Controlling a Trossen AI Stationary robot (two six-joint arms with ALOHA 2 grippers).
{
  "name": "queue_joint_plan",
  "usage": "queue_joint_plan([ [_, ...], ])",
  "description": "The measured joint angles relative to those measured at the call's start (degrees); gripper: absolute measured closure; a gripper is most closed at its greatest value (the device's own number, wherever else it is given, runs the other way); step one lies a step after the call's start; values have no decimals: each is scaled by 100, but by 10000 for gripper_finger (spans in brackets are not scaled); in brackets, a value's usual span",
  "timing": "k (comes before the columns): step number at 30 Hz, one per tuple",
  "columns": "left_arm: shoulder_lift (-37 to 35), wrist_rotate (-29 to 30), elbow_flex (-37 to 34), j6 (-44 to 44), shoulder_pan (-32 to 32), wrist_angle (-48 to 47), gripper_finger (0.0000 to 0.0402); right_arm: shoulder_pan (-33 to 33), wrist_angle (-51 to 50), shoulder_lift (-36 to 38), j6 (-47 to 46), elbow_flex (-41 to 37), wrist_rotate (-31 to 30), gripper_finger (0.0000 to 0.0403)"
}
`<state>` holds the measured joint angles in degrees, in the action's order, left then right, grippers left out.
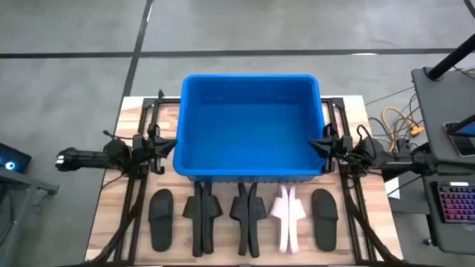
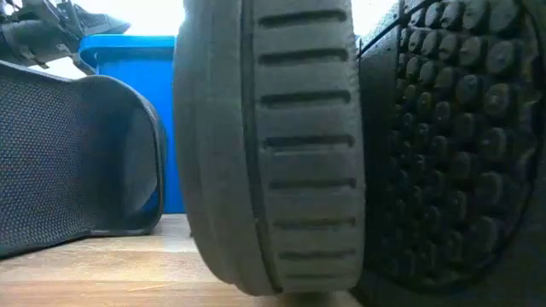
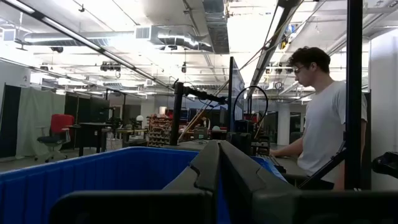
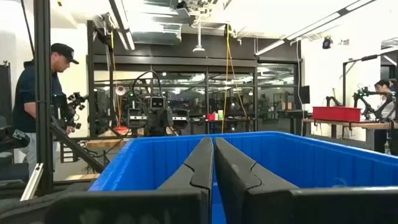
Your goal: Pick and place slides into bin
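At bench centre, toward the far side: blue bin point(image 1: 251, 126), nothing seen inside. Along the near edge, just in front of the bin: row of slides, black slide point(image 1: 161, 217) at left, two black pairs on edge point(image 1: 202, 215) point(image 1: 247, 215), pale pink pair on edge, black slide point(image 1: 324, 216) at right. Left claw point(image 1: 165, 145) and right claw point(image 1: 320, 145) at the bin's left and right walls, fingers pressed together, nothing held.
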<state>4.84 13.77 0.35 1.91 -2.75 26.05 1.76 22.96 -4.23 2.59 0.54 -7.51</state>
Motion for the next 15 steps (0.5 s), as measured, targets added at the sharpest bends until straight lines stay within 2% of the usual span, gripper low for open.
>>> queue_joint_plan([
  [15,0,-1,-1,2,1,1,402,1,1,1,0,1,0,394],
])
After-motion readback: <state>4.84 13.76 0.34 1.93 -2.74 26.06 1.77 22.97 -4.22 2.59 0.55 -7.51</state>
